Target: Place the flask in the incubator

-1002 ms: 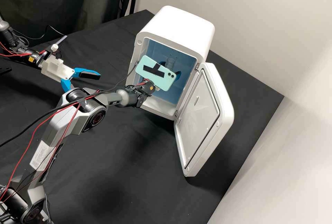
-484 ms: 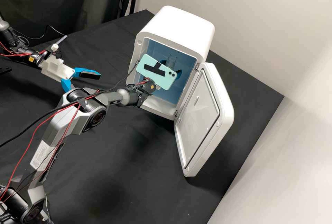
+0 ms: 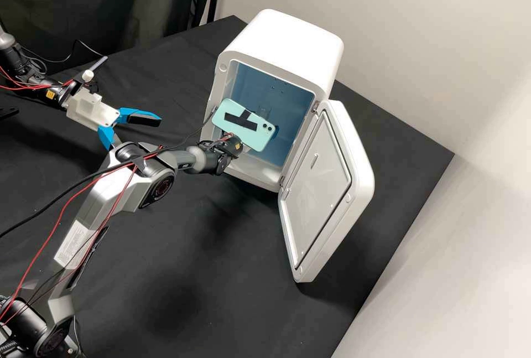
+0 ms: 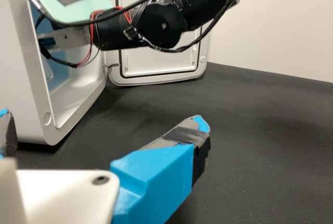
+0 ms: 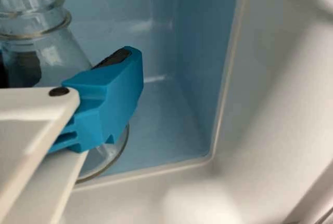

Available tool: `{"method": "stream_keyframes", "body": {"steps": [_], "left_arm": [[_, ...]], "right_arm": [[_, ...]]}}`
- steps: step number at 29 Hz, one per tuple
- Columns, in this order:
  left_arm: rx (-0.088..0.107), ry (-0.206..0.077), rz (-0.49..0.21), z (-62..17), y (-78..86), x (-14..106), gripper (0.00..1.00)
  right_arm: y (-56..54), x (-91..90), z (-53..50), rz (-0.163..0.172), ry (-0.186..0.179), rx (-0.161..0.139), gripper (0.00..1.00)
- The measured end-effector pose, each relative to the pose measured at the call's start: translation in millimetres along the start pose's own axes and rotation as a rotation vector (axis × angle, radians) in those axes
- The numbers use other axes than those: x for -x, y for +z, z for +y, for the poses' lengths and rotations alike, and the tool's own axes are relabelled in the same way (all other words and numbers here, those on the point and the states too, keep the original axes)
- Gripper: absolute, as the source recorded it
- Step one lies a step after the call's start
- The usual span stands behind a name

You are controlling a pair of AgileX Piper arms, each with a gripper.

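Flask [image 5: 41, 47] in right claw [image 5: 67, 68], just inside lip of incubator [image 3: 282, 42]

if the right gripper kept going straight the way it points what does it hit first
Probably the blue back wall of the incubator: the right gripper, holding the flask, points into the chamber. Depth is unclear.

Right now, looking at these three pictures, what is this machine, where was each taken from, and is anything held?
These are two robot arms at a black bench. One picture looks down from a fixed camera; the other two come from cameras on the arms' wrists. On the bench stands a white incubator, its door open. The right tool is inside it, at a glass flask; I cannot tell whether it grips. The left tool hangs open above the bench, holding nothing.
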Motion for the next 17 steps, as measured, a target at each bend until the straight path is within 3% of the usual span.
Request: {"method": "stream_keyframes", "body": {"steps": [11, 17], "left_arm": [[0.000, -0.002, -0.001, -0.3, 0.5, -0.1, 1.00], [0.000, -0.002, -0.001, -0.3, 0.5, -0.1, 1.00]], "right_arm": [[4.2, -5.0, -5.8, -0.008, -0.013, -0.006, 0.00], [6.8, -7.3, -9.3, -0.013, -0.028, -0.025, 0.00]]}}
